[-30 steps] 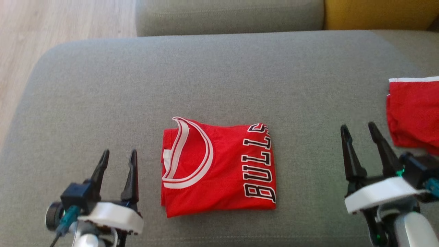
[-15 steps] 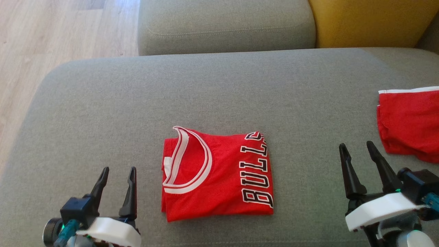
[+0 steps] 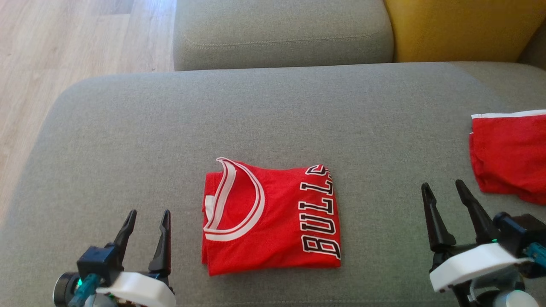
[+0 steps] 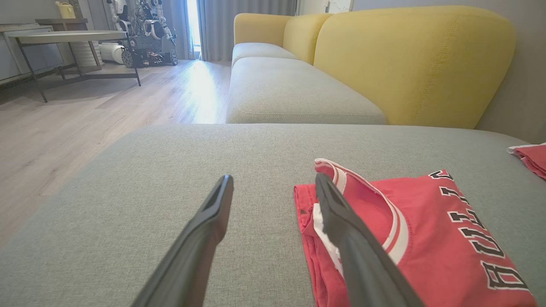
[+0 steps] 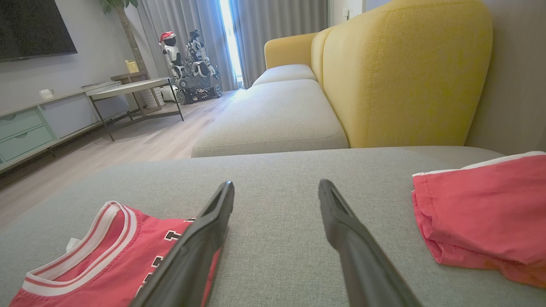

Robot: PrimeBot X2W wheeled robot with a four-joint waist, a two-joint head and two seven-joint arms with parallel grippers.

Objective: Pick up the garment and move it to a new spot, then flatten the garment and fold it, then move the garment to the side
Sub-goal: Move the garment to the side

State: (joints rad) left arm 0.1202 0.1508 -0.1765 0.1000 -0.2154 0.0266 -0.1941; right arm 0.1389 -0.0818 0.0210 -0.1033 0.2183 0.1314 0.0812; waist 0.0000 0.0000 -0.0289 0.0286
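A red jersey (image 3: 273,217) with white collar trim and black-and-white "BULLS" lettering lies folded into a neat rectangle on the grey couch cushion (image 3: 273,119); it also shows in the left wrist view (image 4: 426,230) and the right wrist view (image 5: 106,256). My left gripper (image 3: 147,214) hovers open to the left of the jersey, apart from it, with nothing between its fingers. My right gripper (image 3: 443,187) is open well to the right of the jersey, also holding nothing.
Another red garment with a white hem (image 3: 509,153) lies at the cushion's right edge, close to my right gripper. A second grey seat cushion (image 3: 281,30) and a yellow backrest (image 3: 465,25) stand behind. Wooden floor (image 3: 64,51) drops off at the left.
The head camera has tilted so the whole picture slid down over the last second. Both grippers sit lower in view and stay open. The folded jersey lies as before.
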